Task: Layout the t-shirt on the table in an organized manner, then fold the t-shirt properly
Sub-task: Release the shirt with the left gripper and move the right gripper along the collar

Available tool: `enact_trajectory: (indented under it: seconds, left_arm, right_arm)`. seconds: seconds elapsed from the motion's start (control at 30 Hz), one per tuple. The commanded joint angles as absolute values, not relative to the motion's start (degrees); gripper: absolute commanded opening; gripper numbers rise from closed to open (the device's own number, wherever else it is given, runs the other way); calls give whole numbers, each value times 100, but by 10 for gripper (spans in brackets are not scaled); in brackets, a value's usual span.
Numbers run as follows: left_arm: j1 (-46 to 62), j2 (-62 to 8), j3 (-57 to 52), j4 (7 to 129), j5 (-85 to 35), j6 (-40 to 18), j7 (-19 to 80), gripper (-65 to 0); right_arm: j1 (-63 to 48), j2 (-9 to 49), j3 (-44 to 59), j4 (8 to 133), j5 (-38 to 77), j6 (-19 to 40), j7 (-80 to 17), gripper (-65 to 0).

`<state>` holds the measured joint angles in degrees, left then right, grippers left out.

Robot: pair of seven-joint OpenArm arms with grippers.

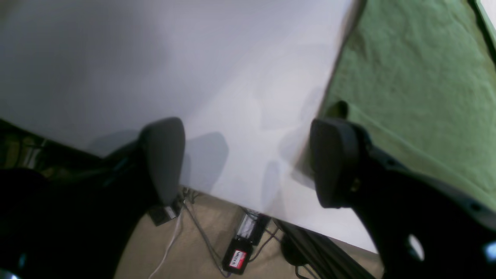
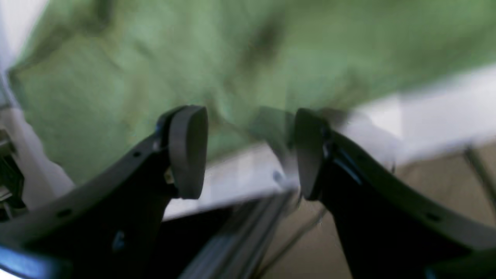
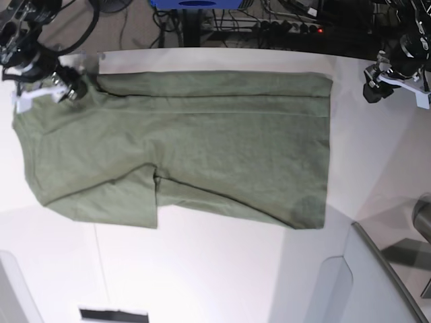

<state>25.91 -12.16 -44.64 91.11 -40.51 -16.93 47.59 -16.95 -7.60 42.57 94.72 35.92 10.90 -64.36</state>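
The olive-green t-shirt (image 3: 202, 141) lies spread flat on the white table (image 3: 215, 269), with its lower left part folded over. My left gripper (image 3: 372, 79) hovers past the shirt's far right corner. In the left wrist view the left gripper (image 1: 248, 162) is open over bare table (image 1: 193, 77), the t-shirt (image 1: 418, 77) beside its right finger. My right gripper (image 3: 73, 89) is at the shirt's far left corner. The blurred right wrist view shows the right gripper (image 2: 250, 153) open at the t-shirt (image 2: 155, 58) edge, nothing between its fingers.
A grey angled panel (image 3: 377, 276) with a dark edge rises at the near right. Cables and a power strip (image 3: 269, 27) run behind the table's far edge. A black strip (image 3: 113, 315) marks the near edge. Beneath the table edge, a small device (image 1: 236, 257) lies on the floor.
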Motion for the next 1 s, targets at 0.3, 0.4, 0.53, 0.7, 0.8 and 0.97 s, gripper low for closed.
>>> enact_trajectory:
  seconds: [0.3, 0.4, 0.53, 0.7, 0.8, 0.97]
  left_arm:
    - [2589, -1323, -4523, 9200, -4119, -1754, 4681, -169]
    - [2589, -1323, -4523, 9200, -4119, -1754, 4681, -169]
    - [2580, -1323, -4523, 9200, -4119, -1754, 4681, -169]
    - [2589, -1323, -4523, 9191, -4119, -1754, 4673, -169]
    - [2580, -1314, -4523, 9191, -4119, -1754, 4673, -169]
    - [2580, -1314, -4523, 9191, -4119, -1754, 4673, -169]
  right_arm:
    - [-1771, -699, 4277, 8804, 4259, 1068, -6378, -209]
    - [-1771, -699, 4286, 8796, 4251, 1068, -6369, -218]
    - [-1780, -690, 4268, 8787, 4242, 1059, -6132, -237]
    - [-1780, -681, 4268, 8787, 4242, 1059, -6105, -317]
    - [-1771, -681, 4259, 8787, 4242, 1059, -6105, -387]
    - [-1763, -681, 4242, 8787, 4242, 1077, -6105, -480]
